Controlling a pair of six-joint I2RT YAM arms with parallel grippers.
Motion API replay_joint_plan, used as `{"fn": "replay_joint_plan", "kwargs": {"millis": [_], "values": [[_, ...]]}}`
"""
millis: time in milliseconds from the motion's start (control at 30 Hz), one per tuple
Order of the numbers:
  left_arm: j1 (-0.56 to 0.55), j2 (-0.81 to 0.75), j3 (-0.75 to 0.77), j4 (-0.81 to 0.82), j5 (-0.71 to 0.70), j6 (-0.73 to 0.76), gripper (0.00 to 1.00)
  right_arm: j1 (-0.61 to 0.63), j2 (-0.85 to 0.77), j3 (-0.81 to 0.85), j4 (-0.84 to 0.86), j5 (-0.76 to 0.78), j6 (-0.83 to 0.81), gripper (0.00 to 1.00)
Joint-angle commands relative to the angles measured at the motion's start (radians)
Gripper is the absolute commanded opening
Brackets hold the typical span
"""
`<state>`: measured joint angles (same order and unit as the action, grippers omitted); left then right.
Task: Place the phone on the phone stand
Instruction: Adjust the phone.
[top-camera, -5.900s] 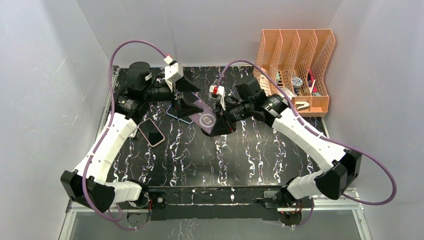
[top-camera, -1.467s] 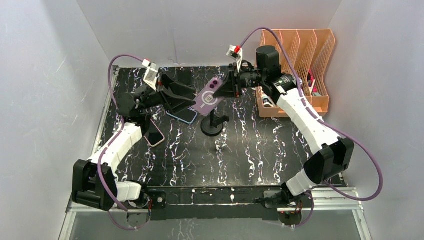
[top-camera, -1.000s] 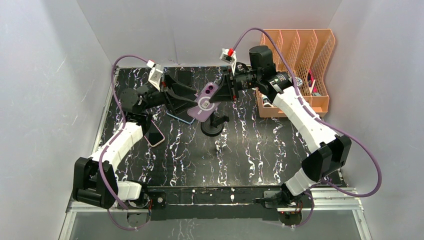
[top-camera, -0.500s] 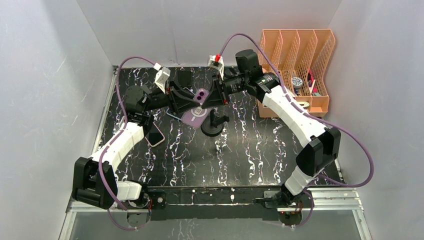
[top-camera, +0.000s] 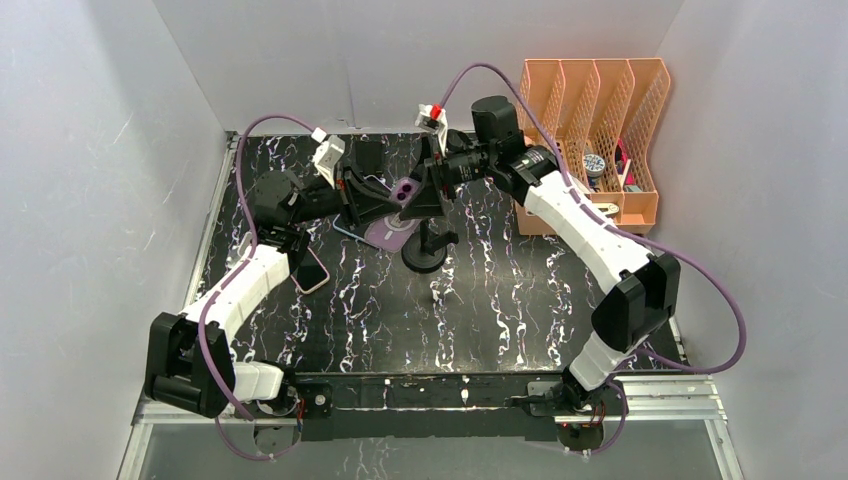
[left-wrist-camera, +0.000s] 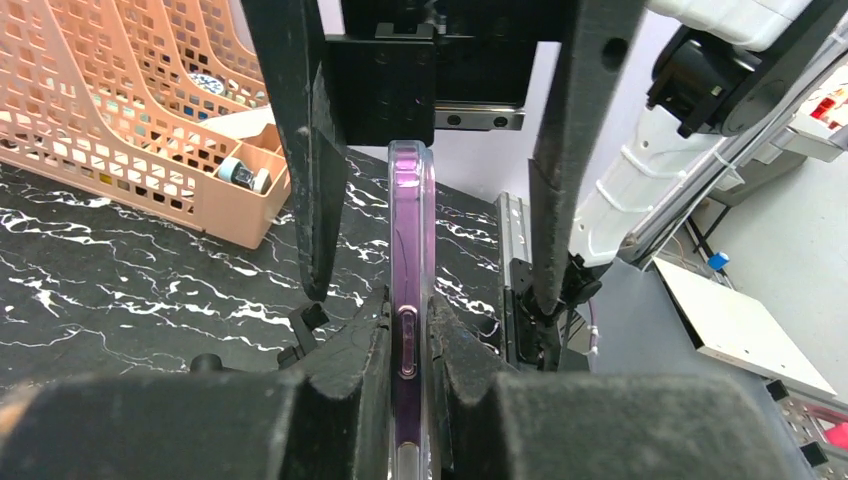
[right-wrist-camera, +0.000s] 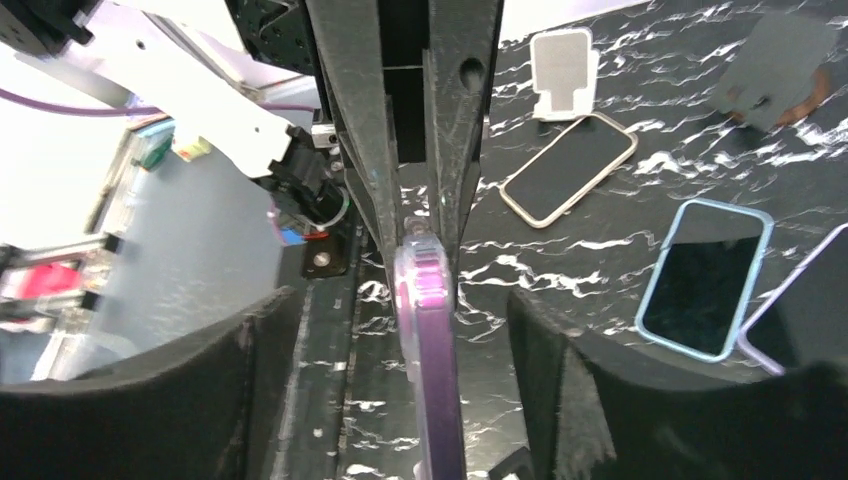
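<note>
The left gripper (left-wrist-camera: 410, 312) pinches the purple phone (left-wrist-camera: 410, 200) tight by its edge. The phone is up in the air at the far middle, just left of the black stand (top-camera: 427, 250). The right gripper (right-wrist-camera: 405, 300) has wide jaws, one on each side of the phone, not touching it.

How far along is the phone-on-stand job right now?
Done: the phone is up off the table, with the left pincer shut on it. In hand: the right pincer stands open either side of it, not gripping. Left: the stand holds no phone, so it must be set there.
</note>
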<state>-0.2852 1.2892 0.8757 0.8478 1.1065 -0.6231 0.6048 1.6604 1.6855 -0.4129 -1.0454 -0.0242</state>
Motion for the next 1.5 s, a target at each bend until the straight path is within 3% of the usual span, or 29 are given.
{"fn": "replay_joint_plan", "kwargs": {"millis": [0, 67, 300, 500, 633, 767, 1100, 1467], "values": [[-0.008, -0.03, 0.007, 0.026, -0.084, 0.056, 0.0, -0.002, -0.098, -0.073, 0.215, 0.033, 0.086, 0.91], [-0.007, -0.036, 0.009, 0.059, -0.119, 0.053, 0.0, -0.014, -0.139, -0.145, 0.318, 0.057, 0.137, 0.99], [-0.007, -0.047, 0.023, 0.192, -0.257, 0.021, 0.0, -0.086, -0.287, -0.481, 0.706, 0.203, 0.328, 0.99], [-0.008, 0.015, 0.016, 0.546, -0.32, -0.241, 0.0, -0.105, -0.278, -0.687, 1.093, 0.082, 0.561, 0.96], [-0.007, 0.068, -0.002, 0.796, -0.379, -0.433, 0.0, -0.104, -0.262, -0.772, 1.38, 0.135, 0.673, 0.92], [-0.011, 0.068, -0.011, 0.841, -0.391, -0.475, 0.0, -0.104, -0.263, -0.806, 1.541, 0.186, 0.698, 0.9], [-0.041, 0.073, -0.017, 0.843, -0.404, -0.467, 0.0, -0.07, -0.174, -0.737, 1.655, 0.169, 0.768, 0.79], [-0.113, 0.121, -0.026, 0.848, -0.41, -0.426, 0.0, -0.011, -0.114, -0.677, 1.648, 0.196, 0.758, 0.62]]}}
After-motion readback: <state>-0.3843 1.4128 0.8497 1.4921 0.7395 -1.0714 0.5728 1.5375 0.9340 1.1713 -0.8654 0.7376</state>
